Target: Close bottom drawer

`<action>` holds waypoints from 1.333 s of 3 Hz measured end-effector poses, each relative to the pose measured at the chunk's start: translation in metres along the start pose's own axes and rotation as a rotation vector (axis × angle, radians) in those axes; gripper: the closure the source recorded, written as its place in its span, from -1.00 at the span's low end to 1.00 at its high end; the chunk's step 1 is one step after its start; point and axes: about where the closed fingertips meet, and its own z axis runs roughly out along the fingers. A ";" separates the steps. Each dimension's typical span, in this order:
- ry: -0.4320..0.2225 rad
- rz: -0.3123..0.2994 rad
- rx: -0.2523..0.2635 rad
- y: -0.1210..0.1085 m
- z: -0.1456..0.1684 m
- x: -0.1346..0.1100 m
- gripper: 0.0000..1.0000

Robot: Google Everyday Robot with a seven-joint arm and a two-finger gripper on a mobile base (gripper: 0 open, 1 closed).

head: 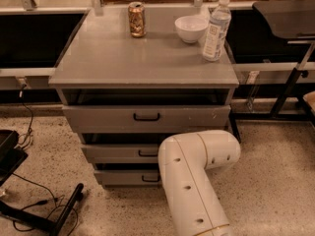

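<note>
Speckled terrazzo floor runs under everything in the one camera view, with a black stand and loose cables at lower left. On it stands the grey cabinet, its top serving as a bench that carries a drinks can, a white bowl and a clear water bottle along the far edge.

Below the bench, the top drawer shows a dark slot above its front, and so does the middle drawer. The bottom drawer sits lowest, just above the floor, with its small black handle near the right end of what I can see. A narrow dark strip above its front tells me it is not fully home.

My arm fills the lower right, its white elbow covering the right part of the two lower drawers. The end effector is somewhere behind that elbow, down near the bottom drawer's front. I can't see it, so I cannot tell whether it is touching the drawer, but it is opening, not clenched.

I judge that the push has ended, and my gripper is opening to let go. The next move calls for letting go of the drawer and leaving it where it is. I'd keep the release low and square to the front, so the drawer doesn't skew and the elbow stays off the middle drawer.
</note>
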 end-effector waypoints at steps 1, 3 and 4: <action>0.000 0.000 0.000 0.000 0.000 0.000 0.15; 0.000 0.000 0.000 0.000 0.000 0.000 -0.77; 0.000 0.000 0.000 0.000 0.000 0.000 -1.00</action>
